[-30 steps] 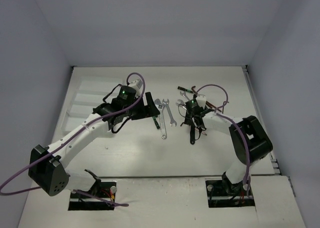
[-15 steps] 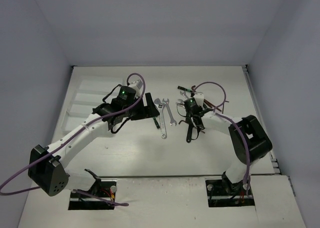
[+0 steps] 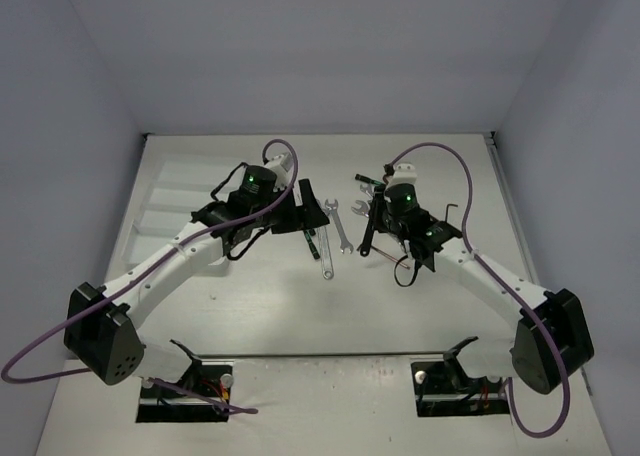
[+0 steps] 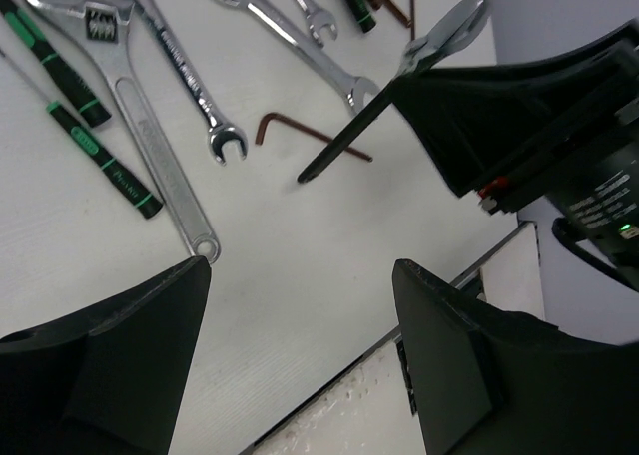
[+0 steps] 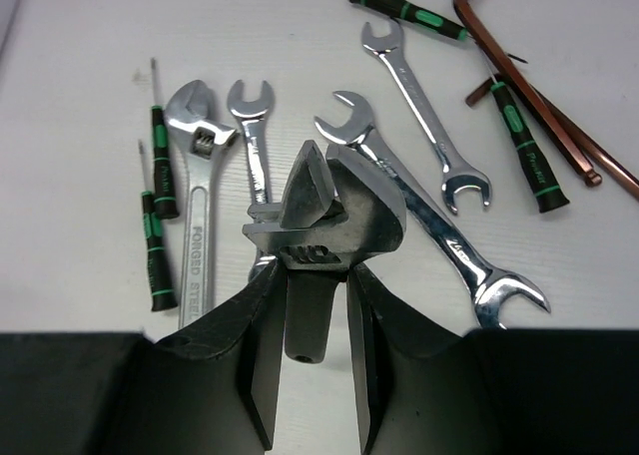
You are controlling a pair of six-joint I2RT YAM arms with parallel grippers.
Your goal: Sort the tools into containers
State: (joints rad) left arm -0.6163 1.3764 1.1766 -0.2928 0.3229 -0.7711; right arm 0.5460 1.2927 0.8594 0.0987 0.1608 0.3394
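Note:
My right gripper (image 5: 312, 280) is shut on the black handle of an adjustable wrench (image 5: 321, 208), held up off the table with its silver head pointing away. From above, that wrench (image 3: 367, 236) hangs below the right gripper (image 3: 380, 219). Under it lie a silver adjustable wrench (image 5: 194, 226), open-end wrenches (image 5: 423, 106), green-black screwdrivers (image 5: 160, 166) and red-brown hex keys (image 5: 544, 81). My left gripper (image 4: 300, 310) is open and holds nothing, hovering over the silver adjustable wrench on the table. The white tray (image 3: 150, 204) lies at the far left.
The right arm's black body (image 4: 539, 106) fills the upper right of the left wrist view, close to my left gripper (image 3: 312, 216). Loose wrenches (image 3: 338, 228) and a screwdriver (image 3: 312, 242) lie between the two arms. The table's near edge (image 4: 399, 335) runs well away from the left fingers.
The right gripper has closed on the black-handled wrench and carried it up and toward the back, while that arm's elbow swung out right. The left gripper edged slightly right.

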